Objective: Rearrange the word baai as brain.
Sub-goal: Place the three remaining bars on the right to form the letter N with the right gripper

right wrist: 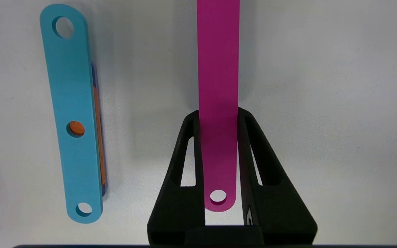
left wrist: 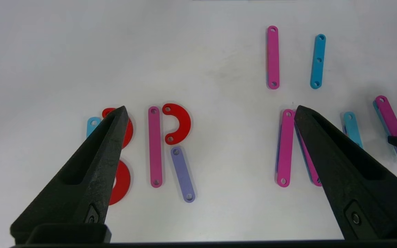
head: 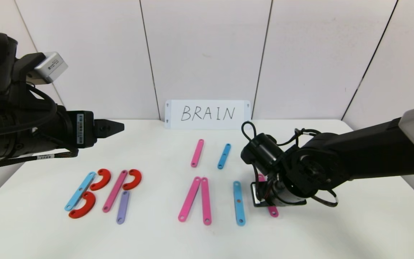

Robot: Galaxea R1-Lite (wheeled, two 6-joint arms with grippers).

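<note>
So, head view first: the white table [head: 207,237] has the letters laid out in a row. Over at 9 o'clock from the middle sits the B, a light-blue strip [head: 80,190] with two red curves [head: 101,179] hooked against it. Right beside it is the R: a pink strip [head: 115,191], another red curve [head: 132,179] and a short purple strip [head: 123,207] as the leg. Near the centre two pink strips [head: 195,199] meet at the top like an A with no crossbar. At 12 o'clock from those, a spare pink strip [head: 197,153] and a spare blue strip [head: 224,156] lie apart. A blue strip [head: 239,203] stands in as the I. The right gripper [head: 264,196] is down on the table at about 4 o'clock, on top of a pink strip whose end [head: 273,211] pokes out below it. The left gripper [head: 115,127] hangs up at 10 o'clock, off the table. The BRAIN card [head: 207,114] leans on the back wall.

Left wrist view: the left gripper's fingers [left wrist: 109,137] are spread wide over nothing, B and R below them.

Right wrist view: the right gripper [right wrist: 219,117] is pressed in on the long edges of the pink strip [right wrist: 218,69], which lies flat, the blue I [right wrist: 72,113] just beside it.
</note>
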